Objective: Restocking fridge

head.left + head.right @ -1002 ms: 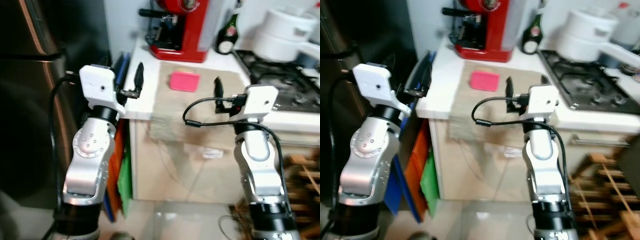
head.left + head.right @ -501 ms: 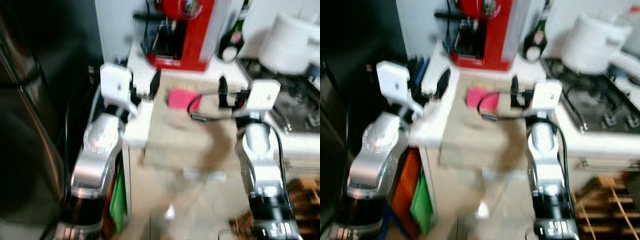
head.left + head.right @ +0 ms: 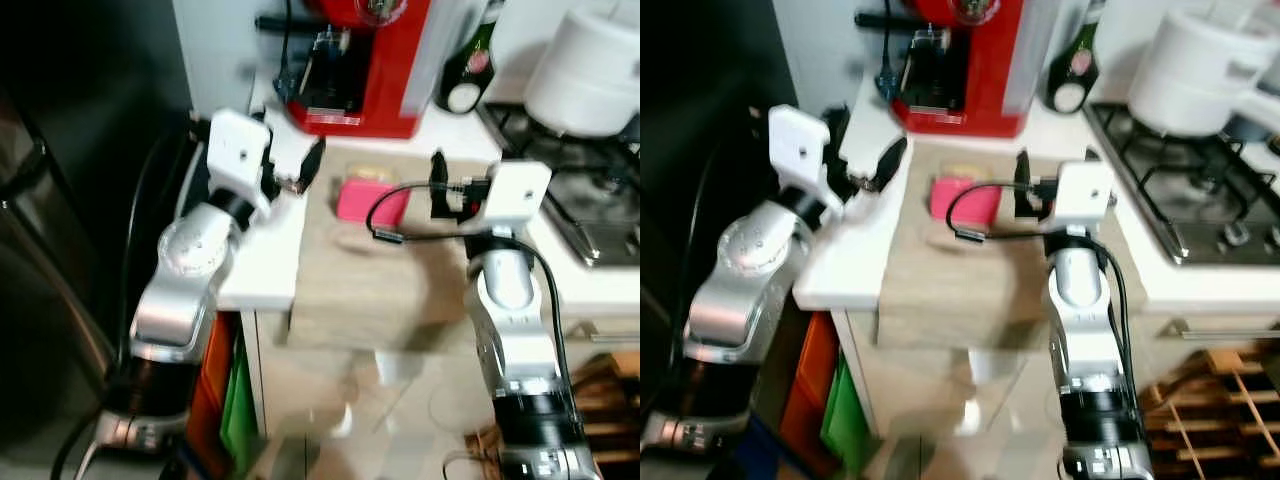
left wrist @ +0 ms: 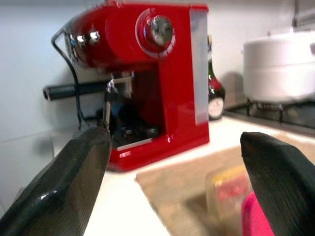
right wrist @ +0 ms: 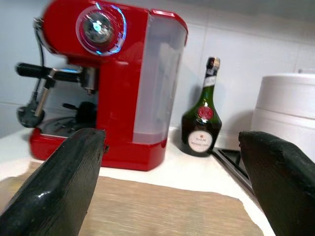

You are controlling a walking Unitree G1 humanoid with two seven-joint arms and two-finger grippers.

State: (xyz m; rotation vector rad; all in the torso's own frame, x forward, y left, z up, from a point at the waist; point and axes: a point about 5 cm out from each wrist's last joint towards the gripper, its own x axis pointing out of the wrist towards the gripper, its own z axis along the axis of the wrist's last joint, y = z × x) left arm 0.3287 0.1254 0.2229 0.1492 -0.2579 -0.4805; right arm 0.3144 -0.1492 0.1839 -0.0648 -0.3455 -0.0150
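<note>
A pink box (image 3: 371,200) lies on a beige mat (image 3: 350,290) on the white counter, with a small clear tub (image 4: 229,189) just behind it. My left gripper (image 3: 305,172) is open and hovers over the counter's left part, a little left of the pink box. My right gripper (image 3: 437,188) is open too, hanging over the mat just right of the box. Neither holds anything. The dark steel fridge (image 3: 40,300) stands at the far left.
At the back of the counter stand a red espresso machine (image 3: 365,60) and a dark bottle (image 3: 468,70). A white pot (image 3: 1190,70) sits on the gas hob (image 3: 1200,200). Coloured boards (image 3: 235,390) lean beside the cabinet; a wooden rack (image 3: 1230,410) stands low right.
The camera has moved closer to the counter and looks down on it more steeply. Both arms now reach over the countertop, flanking the pink box. Both grippers stay open.
</note>
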